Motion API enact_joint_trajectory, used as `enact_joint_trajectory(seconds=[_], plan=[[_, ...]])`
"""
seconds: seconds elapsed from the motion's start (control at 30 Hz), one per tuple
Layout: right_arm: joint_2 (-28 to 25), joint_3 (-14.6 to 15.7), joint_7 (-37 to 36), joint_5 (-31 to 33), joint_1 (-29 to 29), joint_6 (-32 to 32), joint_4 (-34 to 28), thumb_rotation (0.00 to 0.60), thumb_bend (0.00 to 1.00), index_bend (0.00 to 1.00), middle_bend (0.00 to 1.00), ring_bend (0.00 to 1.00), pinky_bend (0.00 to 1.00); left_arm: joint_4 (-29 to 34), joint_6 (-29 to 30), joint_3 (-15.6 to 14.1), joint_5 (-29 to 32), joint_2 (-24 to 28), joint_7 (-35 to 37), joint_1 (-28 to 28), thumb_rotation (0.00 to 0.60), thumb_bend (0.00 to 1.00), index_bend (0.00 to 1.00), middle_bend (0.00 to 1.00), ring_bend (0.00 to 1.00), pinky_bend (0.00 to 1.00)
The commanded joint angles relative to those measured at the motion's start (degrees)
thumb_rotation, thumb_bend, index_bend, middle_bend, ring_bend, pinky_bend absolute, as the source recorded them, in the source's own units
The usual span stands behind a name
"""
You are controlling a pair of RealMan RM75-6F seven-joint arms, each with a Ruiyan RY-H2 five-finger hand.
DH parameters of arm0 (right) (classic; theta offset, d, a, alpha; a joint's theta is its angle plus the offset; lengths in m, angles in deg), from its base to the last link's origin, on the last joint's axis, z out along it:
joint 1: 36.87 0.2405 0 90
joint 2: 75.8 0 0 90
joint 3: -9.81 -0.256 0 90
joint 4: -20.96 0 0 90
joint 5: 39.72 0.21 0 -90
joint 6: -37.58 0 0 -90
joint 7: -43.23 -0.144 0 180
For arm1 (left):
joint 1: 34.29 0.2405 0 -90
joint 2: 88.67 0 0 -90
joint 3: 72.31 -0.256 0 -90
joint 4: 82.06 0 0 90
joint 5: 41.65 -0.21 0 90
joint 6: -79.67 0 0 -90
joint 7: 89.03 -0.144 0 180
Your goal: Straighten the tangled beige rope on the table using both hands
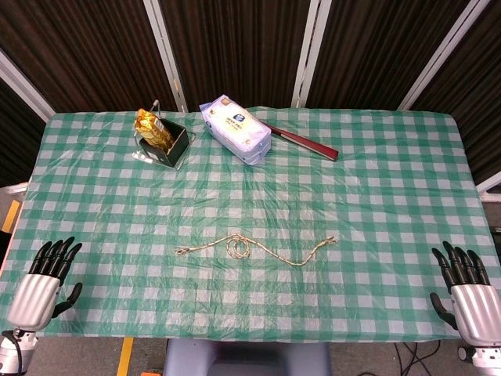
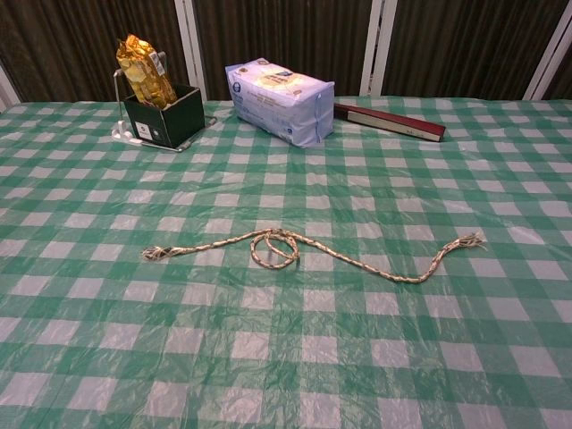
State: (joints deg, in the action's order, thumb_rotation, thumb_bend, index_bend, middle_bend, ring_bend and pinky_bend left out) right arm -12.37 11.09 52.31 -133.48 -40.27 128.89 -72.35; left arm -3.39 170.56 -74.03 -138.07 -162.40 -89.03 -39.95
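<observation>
The beige rope (image 1: 258, 250) lies across the middle of the green checked table (image 1: 376, 180), with a small loop (image 1: 236, 247) left of its centre and frayed ends at both sides. In the chest view the rope (image 2: 357, 260) runs from a frayed left end to a raised right end, its loop (image 2: 275, 247) flat on the cloth. My left hand (image 1: 47, 283) hovers above the table's near left corner, fingers spread and empty. Over at the near right corner hovers my right hand (image 1: 468, 290), also empty with fingers apart. Both hands are far from the rope; neither shows in the chest view.
At the back stand a black box (image 1: 167, 146) holding a gold packet (image 1: 154, 128), a blue-white tissue pack (image 1: 235, 128) and a dark red flat box (image 1: 305, 142). The same items appear in the chest view: black box (image 2: 163, 114), tissue pack (image 2: 279, 100).
</observation>
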Motion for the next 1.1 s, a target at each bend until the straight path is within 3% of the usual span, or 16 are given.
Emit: enact_joint_trajectory(seconds=[0.03, 0.2, 0.37, 0.5, 0.7, 0.9, 1.1], plan=[[0.1, -0.3, 0.2, 0.3, -0.1, 0.3, 0.0, 0.600, 0.43, 0.00, 0.00, 0.00, 0.00, 0.2, -0.4, -0.3, -0.4, -0.2, 0.0, -0.3, 0.600, 0.41, 0.00, 0.00, 0.00, 0.06], [0.5, -0.2, 1.1, 0.3, -0.1, 0.0, -0.1, 0.600, 0.43, 0.00, 0.00, 0.00, 0.00, 1.2, -4.0, -0.5, -2.5, -2.1, -1.4, -3.2, 0.600, 0.41, 0.00, 0.00, 0.00, 0.06], [0.9, -0.7, 1.9, 1.0, -0.1, 0.0, 0.0, 0.600, 0.43, 0.00, 0.00, 0.00, 0.00, 5.0, -15.3, -0.8, -2.3, -4.3, -7.8, -8.9, 0.600, 0.41, 0.00, 0.00, 0.00, 0.06], [1.3, -0.9, 2.5, 1.8, 0.4, -1.1, 0.2, 0.600, 0.43, 0.00, 0.00, 0.00, 0.00, 8.4, -22.5, 1.3, 1.3, -5.9, -11.3, -12.8, 0.600, 0.41, 0.00, 0.00, 0.00, 0.06], [1.8, -1.2, 3.8, 3.6, 1.2, -3.5, 0.2, 0.600, 0.43, 0.00, 0.00, 0.00, 0.00, 6.4, -27.4, 3.9, 4.2, -11.9, -13.5, -17.1, 0.600, 0.41, 0.01, 0.00, 0.00, 0.06], [1.9, -1.3, 4.2, 4.4, 1.6, -4.3, 0.1, 0.600, 0.43, 0.00, 0.00, 0.00, 0.00, 1.0, -26.8, 7.2, 7.0, -19.0, -15.0, -19.3, 0.600, 0.41, 0.26, 0.00, 0.00, 0.05], [1.9, -1.5, 4.3, 5.2, 1.9, -5.1, 0.1, 0.600, 0.43, 0.00, 0.00, 0.00, 0.00, -5.2, -26.2, 9.5, 10.2, -25.0, -14.3, -20.9, 0.600, 0.41, 0.38, 0.00, 0.00, 0.05]])
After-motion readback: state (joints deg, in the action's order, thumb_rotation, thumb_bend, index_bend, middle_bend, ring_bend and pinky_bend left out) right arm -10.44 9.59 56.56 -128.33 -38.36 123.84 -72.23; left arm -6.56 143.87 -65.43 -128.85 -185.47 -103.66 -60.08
